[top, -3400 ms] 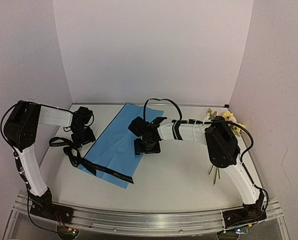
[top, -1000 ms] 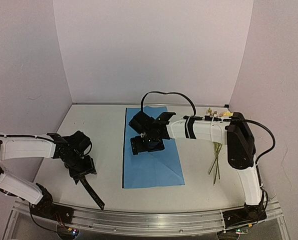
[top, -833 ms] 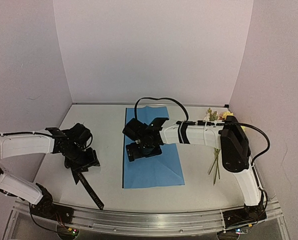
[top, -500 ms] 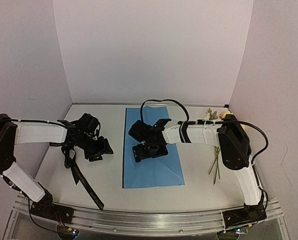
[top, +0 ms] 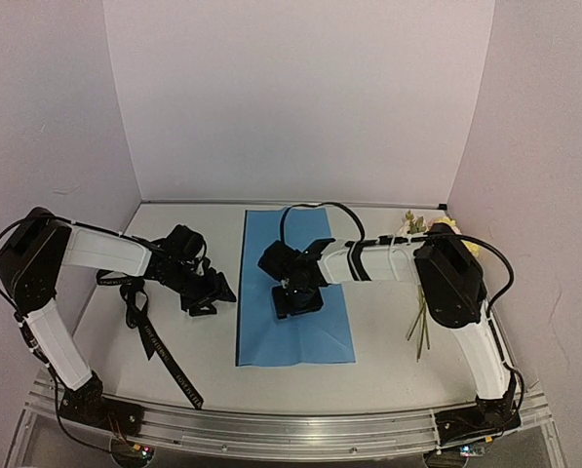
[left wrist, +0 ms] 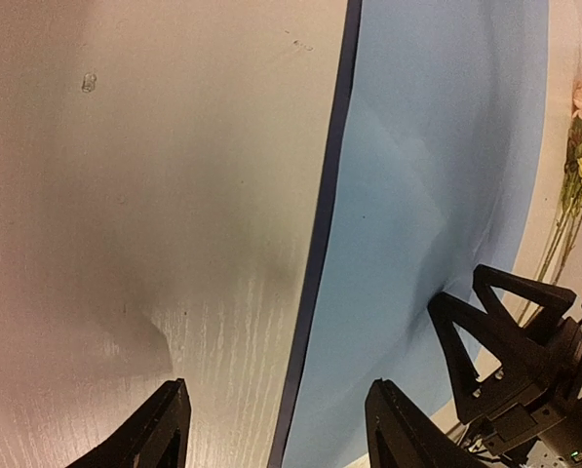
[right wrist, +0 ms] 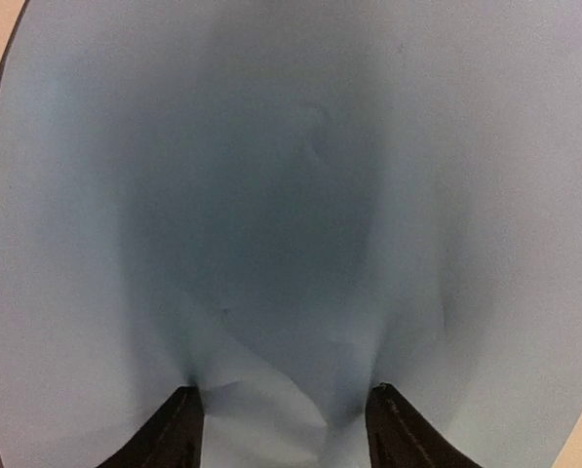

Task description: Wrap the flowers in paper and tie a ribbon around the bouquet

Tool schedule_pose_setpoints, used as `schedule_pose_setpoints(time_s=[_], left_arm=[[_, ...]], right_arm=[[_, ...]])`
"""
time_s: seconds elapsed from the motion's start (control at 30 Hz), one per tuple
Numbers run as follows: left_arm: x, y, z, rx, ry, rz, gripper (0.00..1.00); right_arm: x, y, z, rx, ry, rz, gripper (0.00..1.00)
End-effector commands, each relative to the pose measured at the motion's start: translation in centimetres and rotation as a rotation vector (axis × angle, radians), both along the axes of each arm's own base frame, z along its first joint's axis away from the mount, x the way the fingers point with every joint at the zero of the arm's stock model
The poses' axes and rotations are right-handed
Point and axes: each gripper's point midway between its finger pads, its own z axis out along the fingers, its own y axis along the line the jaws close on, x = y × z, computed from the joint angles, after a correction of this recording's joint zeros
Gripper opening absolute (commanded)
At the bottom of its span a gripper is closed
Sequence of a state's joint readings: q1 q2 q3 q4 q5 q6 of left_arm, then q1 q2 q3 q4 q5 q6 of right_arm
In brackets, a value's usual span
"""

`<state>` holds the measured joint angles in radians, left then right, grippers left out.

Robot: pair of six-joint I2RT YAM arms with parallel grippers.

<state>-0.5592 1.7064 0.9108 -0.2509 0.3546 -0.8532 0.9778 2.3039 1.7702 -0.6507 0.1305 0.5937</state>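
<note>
The pale table [top: 388,366] bears the paper [top: 295,341], the ribbon [top: 146,336] and the flowers [top: 446,227].

A robot lab booth. Plain white panels [top: 300,97] wall in a pale desk [top: 300,380] beyond and to both sides of the left tool [top: 211,294] and right tool [top: 298,302]. A bare aluminium rail [top: 281,424], nearer than both tools, carries the bolted-down arm bases [top: 81,400].

Ribbon [top: 152,343] lies left of paper [top: 295,336], flowers [top: 443,225] right.
</note>
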Motion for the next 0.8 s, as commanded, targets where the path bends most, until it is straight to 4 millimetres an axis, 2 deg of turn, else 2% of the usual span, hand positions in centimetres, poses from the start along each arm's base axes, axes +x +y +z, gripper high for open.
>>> schedule_pose_setpoints(time_s=[0.0, 0.13, 0.27, 0.33, 0.6, 0.77], left_arm=[[1.2, -1.0, 0.9, -0.066, -0.026, -0.015, 0.64], [0.8, -1.1, 0.7, -0.083, -0.005, -0.024, 0.64], [0.0, -0.8, 0.7, -0.095, 0.017, -0.022, 0.63], [-0.4, -0.5, 0.7, -0.11, 0.033, -0.016, 0.63], [-3.6, 1.0, 0.0, -0.135, 0.135, -0.007, 0.5], [-3.7, 0.7, 1.9, -0.175, 0.104, -0.023, 0.46]], right_arm=[[-2.0, -0.8, -1.5, -0.02, 0.077, 0.019, 0.45], [-2.1, -0.4, -1.0, 0.016, 0.1, 0.026, 0.34], [-1.9, -0.2, -0.4, 0.055, 0.122, 0.024, 0.27], [-1.8, -0.1, -0.2, 0.081, 0.143, 0.022, 0.27], [-1.5, -0.5, -0.6, 0.147, 0.202, -0.004, 0.25], [-1.5, -0.5, -0.8, 0.177, 0.222, -0.018, 0.22]])
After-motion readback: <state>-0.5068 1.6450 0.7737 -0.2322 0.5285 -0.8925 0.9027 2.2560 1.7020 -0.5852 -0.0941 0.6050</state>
